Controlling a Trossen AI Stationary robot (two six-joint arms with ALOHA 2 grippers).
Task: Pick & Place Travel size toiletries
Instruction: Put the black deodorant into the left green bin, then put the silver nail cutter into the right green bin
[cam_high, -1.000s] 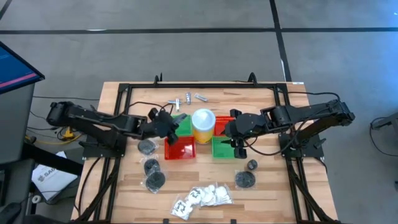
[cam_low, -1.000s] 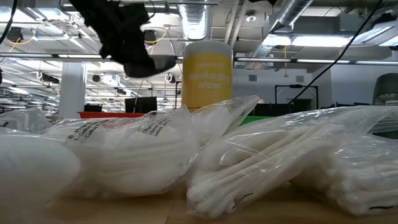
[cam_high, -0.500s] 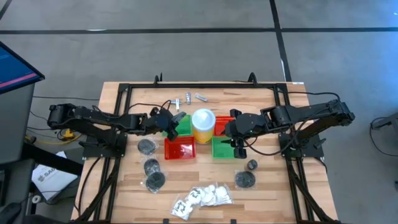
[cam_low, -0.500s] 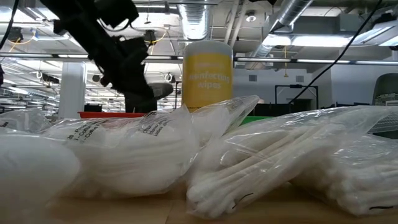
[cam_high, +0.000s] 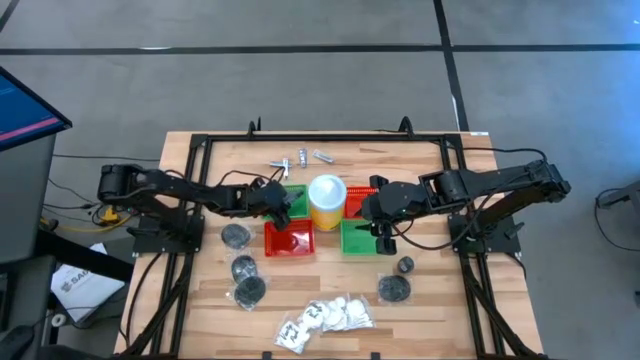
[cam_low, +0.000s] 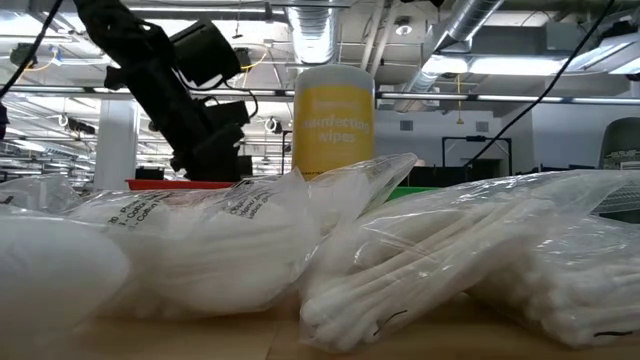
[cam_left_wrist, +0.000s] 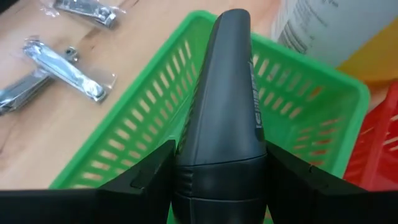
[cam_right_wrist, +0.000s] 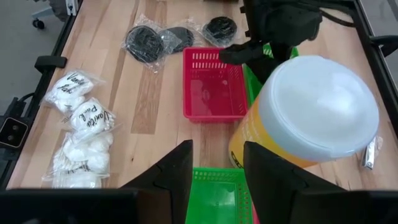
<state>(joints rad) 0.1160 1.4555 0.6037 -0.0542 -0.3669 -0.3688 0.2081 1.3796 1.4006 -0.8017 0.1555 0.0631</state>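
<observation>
My left gripper (cam_high: 283, 200) hovers over the far green basket (cam_left_wrist: 155, 112). Its fingers are part open, with a dark object held between them. My right gripper (cam_right_wrist: 217, 165) is open above the near green basket (cam_high: 355, 238). Silvery nail clippers in clear bags (cam_left_wrist: 65, 62) lie flat on the table past the far green basket. Dark round pieces in clear bags (cam_high: 236, 235) lie on the left, with more of them (cam_high: 393, 288) on the right. White pieces in printed packets (cam_high: 325, 316) lie at the near edge.
A yellow cup with a white lid (cam_high: 327, 200) stands between the two grippers. A red basket (cam_high: 289, 240) sits just nearer than the left gripper, and another red basket (cam_high: 360, 195) sits right of the cup. A black frame (cam_high: 300, 137) rims the table.
My left gripper has come down over the far green basket. The right arm has kept still.
</observation>
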